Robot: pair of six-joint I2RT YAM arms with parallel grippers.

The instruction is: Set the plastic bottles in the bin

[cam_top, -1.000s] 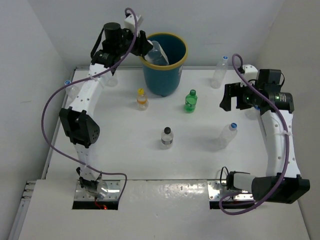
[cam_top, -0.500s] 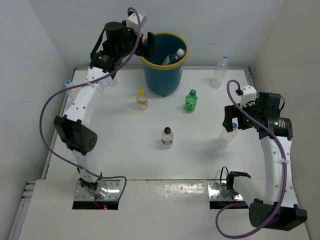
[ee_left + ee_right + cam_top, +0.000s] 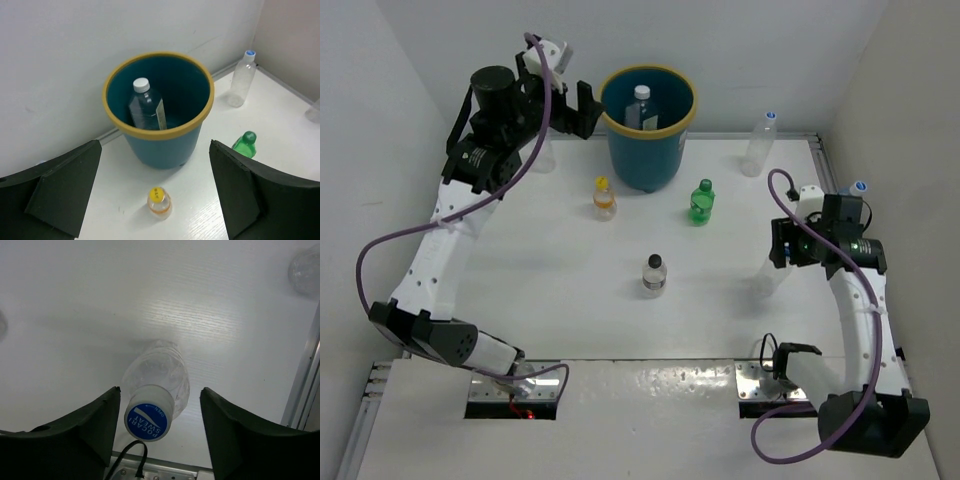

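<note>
Left gripper (image 3: 155, 147) wide open, empty, before bin (image 3: 158, 134) containing white-capped bottle (image 3: 145, 107); right gripper (image 3: 160, 390) part-open astride upright blue-capped bottle (image 3: 157, 370) near surface's (image 3: 100, 300) right edge.

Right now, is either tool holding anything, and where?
Nothing is held. The left tool is empty; the right tool straddles the blue-capped bottle without touching it.

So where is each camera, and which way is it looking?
Top external: high behind the arms, looking down on the table; both arms show, bin at the far side.
Left wrist: on the left arm, looking down at the bin; its open fingers frame the view.
Right wrist: on the right arm, looking straight down at a blue-capped bottle between its fingers.
Shared: top and left wrist both show the bin holding a white-capped bottle.
</note>
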